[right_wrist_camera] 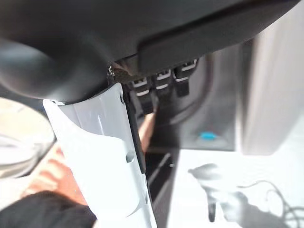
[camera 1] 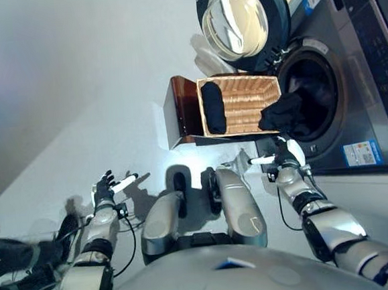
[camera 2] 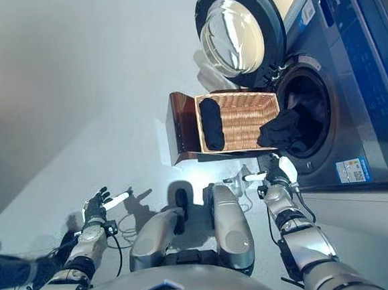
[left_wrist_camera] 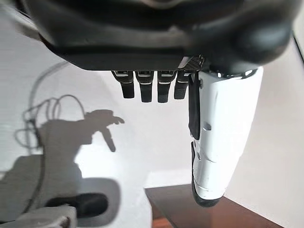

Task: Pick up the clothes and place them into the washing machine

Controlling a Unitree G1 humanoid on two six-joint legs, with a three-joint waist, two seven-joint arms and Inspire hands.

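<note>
Left eye view: a black garment (camera 1: pixel 282 114) drapes from the wicker basket (camera 1: pixel 241 104) rim into the washing machine (camera 1: pixel 349 72) drum, just ahead of the right hand (camera 1: pixel 284 157); another garment (camera 1: pixel 212 108) lies lengthwise in the basket. Left wrist view: left hand (left_wrist_camera: pixel 156 85) relaxed, empty, far off. Right wrist view: right hand released, holding nothing.

So my right robot hand (camera 2: pixel 277 172) is up just under the washing machine (camera 2: pixel 351 85), fingers loose, nothing in it. The machine's door (camera 2: pixel 239 30) is swung wide open. A black garment (camera 2: pixel 283 130) hangs half in the drum, half over the wicker basket (camera 2: pixel 242 117) beside it, and another dark piece (camera 2: pixel 212 123) lies inside. My left robot hand (camera 2: pixel 97 206) hangs open above the floor (camera 2: pixel 56 95), well apart.
</note>
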